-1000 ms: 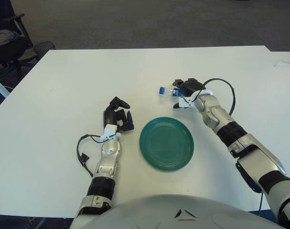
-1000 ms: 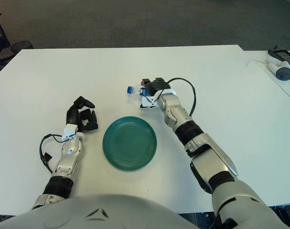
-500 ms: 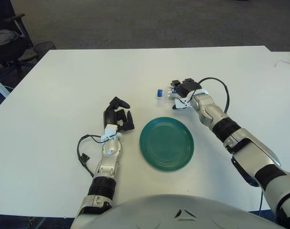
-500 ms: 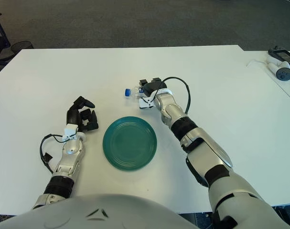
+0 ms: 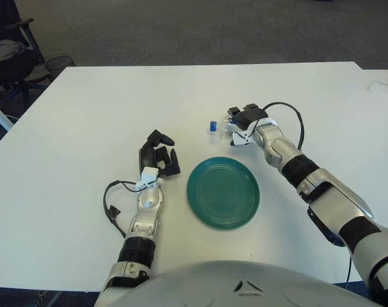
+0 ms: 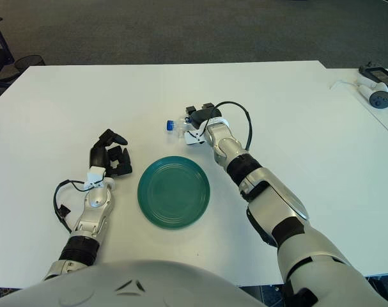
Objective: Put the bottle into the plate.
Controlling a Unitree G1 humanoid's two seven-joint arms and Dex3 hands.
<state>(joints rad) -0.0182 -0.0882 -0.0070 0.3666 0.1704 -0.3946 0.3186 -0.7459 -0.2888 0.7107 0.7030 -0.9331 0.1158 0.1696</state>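
Beyond the far rim of the green plate (image 5: 223,192), on the white table (image 5: 85,115), our right hand (image 5: 243,121) has its fingers still open around the small clear bottle (image 5: 222,125), whose blue cap (image 5: 213,126) pokes out toward our left. Compared with a second ago, the hand and bottle have drifted a little to our left, the forearm has swung in closer to the plate's far-right edge, and the cap now shows turned more end-on. We cannot tell from these views whether the bottle is lifted clear of the table or not. It is not over the plate yet; it sits just past the rim, near but apart, so what remains is to close the fingers on it, bring it toward us and lower it into the dish. The bottle itself looks small, transparent and lying roughly on its side between the open fingers, most of its body hidden by the dark fingers, so only the neck and cap show plainly. Being round and light, it may well roll once released on the shallow plate. Our left hand (image 5: 158,157) shows to the left of the plate, fingers loosely curled and holding nothing, unchanged over the last second.
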